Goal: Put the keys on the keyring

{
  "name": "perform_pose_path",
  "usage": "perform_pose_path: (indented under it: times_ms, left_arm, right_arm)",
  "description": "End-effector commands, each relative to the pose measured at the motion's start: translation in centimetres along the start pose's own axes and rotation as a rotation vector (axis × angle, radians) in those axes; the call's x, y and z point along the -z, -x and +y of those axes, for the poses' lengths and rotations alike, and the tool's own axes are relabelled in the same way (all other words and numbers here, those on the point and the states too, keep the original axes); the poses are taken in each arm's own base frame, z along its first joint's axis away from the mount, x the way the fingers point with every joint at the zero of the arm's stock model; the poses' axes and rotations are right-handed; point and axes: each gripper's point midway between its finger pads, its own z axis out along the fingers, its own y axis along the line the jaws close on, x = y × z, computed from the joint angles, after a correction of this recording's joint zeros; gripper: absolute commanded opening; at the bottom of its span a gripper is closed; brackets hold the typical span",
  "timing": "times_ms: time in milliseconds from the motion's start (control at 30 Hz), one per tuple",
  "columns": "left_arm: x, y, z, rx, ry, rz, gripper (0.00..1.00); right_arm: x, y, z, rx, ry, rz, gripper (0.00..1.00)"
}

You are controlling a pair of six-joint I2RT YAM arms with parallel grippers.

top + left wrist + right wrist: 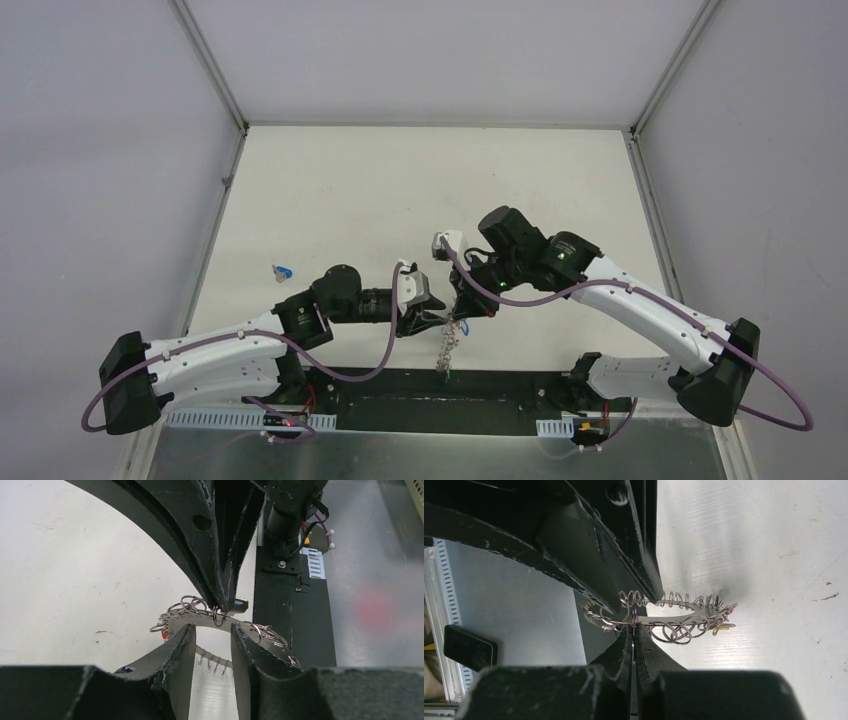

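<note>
We are pinching the keyring (pixel 684 618) in mid-air in our fully closed right gripper (pixel 634 630), with our left gripper (pixel 212 642) slightly open around its rim (gripping or not, we cannot tell), while a blue-headed key (pixel 283 270) is lying unthreaded on the table (pixel 400 180), well apart.

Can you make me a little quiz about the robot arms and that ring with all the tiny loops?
1. True or false: the right claw is pinched shut on the keyring.
2. Where is the blue key?
A) hooked on the keyring
B) lying alone on the table, off to the left of both claws
C) inside the right claw
3. Fill in the gap: the left claw has its two fingers ___, with a gap between them.

Key: 1 true; 2 B; 3 apart.
</note>
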Motion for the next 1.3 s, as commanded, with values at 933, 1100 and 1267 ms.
perform_pose_path:
  times_ms: [933, 1100, 1267]
  left_arm:
    - [-1.3, 1.2, -1.2, -0.004, -0.083, -0.048, 0.0]
    - [-0.9, 1.5, -0.9, 0.002, -0.056, -0.079, 0.0]
    - [-0.2, 2.0, -0.4, 0.011, -0.011, -0.127, 0.0]
  right_arm:
    - [1.3, 3.2, 1.3, 0.052, 0.032, -0.134, 0.0]
    - [1.2, 3.1, 1.1, 0.054, 0.021, -0.134, 0.01]
    - [1.3, 3.4, 0.5, 0.046, -0.013, -0.146, 0.37]
